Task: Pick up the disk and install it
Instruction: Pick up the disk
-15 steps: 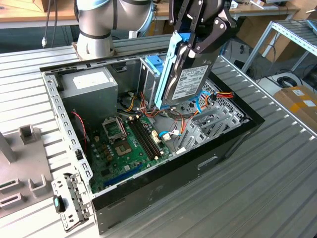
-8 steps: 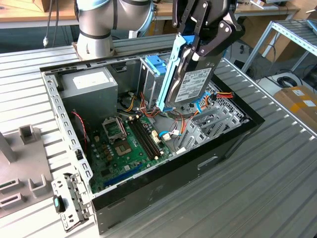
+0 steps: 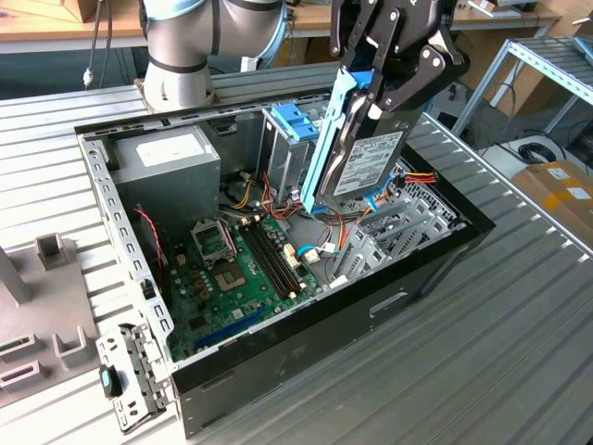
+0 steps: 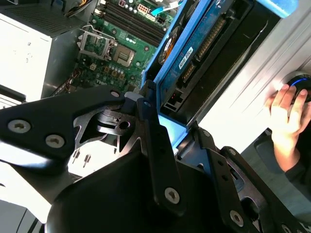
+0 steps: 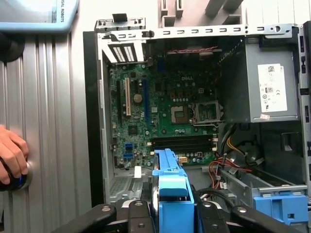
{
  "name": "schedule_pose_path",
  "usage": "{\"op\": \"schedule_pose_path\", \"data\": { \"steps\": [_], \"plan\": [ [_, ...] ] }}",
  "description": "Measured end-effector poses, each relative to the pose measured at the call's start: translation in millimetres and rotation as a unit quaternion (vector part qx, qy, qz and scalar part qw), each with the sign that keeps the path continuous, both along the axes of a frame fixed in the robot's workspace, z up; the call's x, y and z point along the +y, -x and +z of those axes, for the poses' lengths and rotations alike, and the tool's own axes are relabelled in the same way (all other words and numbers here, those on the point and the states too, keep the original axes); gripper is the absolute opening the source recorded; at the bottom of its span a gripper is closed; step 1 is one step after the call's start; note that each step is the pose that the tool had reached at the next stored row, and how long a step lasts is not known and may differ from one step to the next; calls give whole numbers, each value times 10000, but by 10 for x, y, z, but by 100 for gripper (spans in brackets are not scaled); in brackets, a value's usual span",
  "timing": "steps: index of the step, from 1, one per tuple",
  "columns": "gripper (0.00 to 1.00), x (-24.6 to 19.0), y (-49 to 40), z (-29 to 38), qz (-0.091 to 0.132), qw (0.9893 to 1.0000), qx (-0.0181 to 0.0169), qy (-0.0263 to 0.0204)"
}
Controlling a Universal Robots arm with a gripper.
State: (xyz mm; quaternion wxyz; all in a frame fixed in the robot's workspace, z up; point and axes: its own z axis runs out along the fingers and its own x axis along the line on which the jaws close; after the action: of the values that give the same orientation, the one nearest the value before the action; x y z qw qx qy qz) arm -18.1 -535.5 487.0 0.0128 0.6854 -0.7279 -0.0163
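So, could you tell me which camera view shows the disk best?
The exterior view: the disk hangs on edge in the gripper above the open computer case, nearly its whole length visible. The second wrist view gives its connector side close up; the first wrist view its blue rail end-on.

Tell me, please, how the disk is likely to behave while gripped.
The disk is probably stiff: it hangs straight from the pincer without sagging. Its metal body suggests weight for its size. Held by one end, tilted, it might swing or slip.

The exterior view looks down on the case (image 3: 389, 297); both wrist views peer closely past my pincer (image 5: 172, 211) (image 4: 170, 124) at its motherboard (image 5: 146, 111) (image 4: 112, 43).
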Motion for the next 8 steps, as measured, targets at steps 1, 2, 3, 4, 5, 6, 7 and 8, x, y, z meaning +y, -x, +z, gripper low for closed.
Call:
{"op": "schedule_pose_path", "data": {
  "steps": [1, 2, 3, 4, 5, 6, 7, 8],
  "plan": [
    [37, -2, -6, 0, 0, 10000, 0, 0],
    [37, -4, -18, 0, 0, 10000, 0, 1],
    [37, -6, -26, -2, 0, 10000, 0, 0],
    [37, -8, -33, -2, 0, 10000, 0, 0],
    [37, -10, -46, -3, 0, 10000, 0, 0],
    [37, -12, -62, -5, 0, 10000, 0, 0],
    [37, -13, -79, -5, 0, 10000, 0, 1],
    [37, -14, -88, -6, 0, 10000, 0, 0]
  ]
}}
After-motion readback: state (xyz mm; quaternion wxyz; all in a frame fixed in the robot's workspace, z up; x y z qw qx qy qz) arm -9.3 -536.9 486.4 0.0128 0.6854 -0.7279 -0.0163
